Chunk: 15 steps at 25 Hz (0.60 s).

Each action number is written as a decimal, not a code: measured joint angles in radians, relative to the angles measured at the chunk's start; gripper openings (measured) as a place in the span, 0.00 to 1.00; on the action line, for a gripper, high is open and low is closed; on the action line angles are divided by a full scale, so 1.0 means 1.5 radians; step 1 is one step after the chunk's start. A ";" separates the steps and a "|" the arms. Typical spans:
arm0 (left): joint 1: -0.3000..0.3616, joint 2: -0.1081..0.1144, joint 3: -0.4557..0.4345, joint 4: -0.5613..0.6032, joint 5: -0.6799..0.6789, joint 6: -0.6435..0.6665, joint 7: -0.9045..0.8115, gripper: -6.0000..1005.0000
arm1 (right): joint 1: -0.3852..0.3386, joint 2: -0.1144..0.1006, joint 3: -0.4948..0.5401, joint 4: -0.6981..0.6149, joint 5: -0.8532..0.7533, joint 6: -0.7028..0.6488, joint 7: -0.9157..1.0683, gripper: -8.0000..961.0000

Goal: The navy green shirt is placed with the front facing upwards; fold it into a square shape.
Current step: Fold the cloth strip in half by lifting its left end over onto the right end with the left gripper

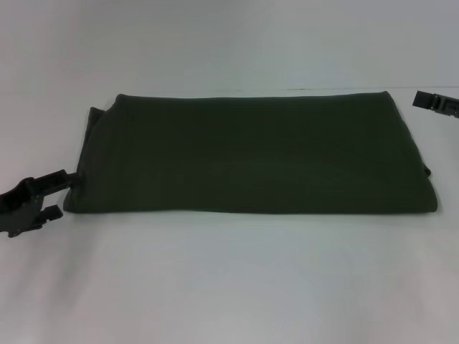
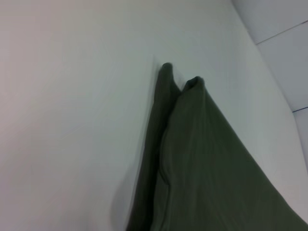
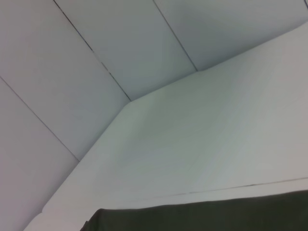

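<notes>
The navy green shirt (image 1: 251,154) lies on the white table as a wide folded rectangle, plain dark side up, with no lettering showing. A lower layer sticks out a little at its far left corner. My left gripper (image 1: 63,193) sits at the shirt's near left edge, open, its upper finger touching the cloth edge. The left wrist view shows the shirt's (image 2: 202,163) layered folded end from close by. My right gripper (image 1: 434,102) hovers off the shirt's far right corner, clear of the cloth. In the right wrist view only one dark edge of the shirt (image 3: 207,216) shows.
The white table (image 1: 229,287) spreads bare in front of the shirt and behind it. A pale panelled wall (image 3: 96,38) rises beyond the table's far edge.
</notes>
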 joint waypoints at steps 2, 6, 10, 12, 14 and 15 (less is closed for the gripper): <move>-0.003 0.000 0.009 -0.006 0.002 -0.008 -0.007 0.88 | 0.003 -0.001 0.000 -0.001 0.000 0.000 0.000 0.95; -0.008 0.000 0.043 -0.010 0.007 -0.031 -0.021 0.88 | 0.006 -0.004 0.000 -0.002 0.001 0.000 0.000 0.94; -0.012 0.000 0.060 -0.010 0.009 -0.053 -0.030 0.88 | 0.006 -0.008 0.000 -0.003 0.002 -0.003 0.000 0.94; -0.013 0.000 0.064 -0.011 0.010 -0.060 -0.031 0.88 | 0.004 -0.009 0.001 -0.003 0.003 -0.005 0.000 0.94; -0.016 0.000 0.067 -0.012 0.019 -0.067 -0.032 0.88 | 0.002 -0.010 0.003 -0.003 0.003 -0.007 0.000 0.94; -0.018 0.001 0.067 -0.016 0.025 -0.071 -0.033 0.88 | 0.001 -0.010 0.004 -0.003 0.004 -0.007 0.000 0.94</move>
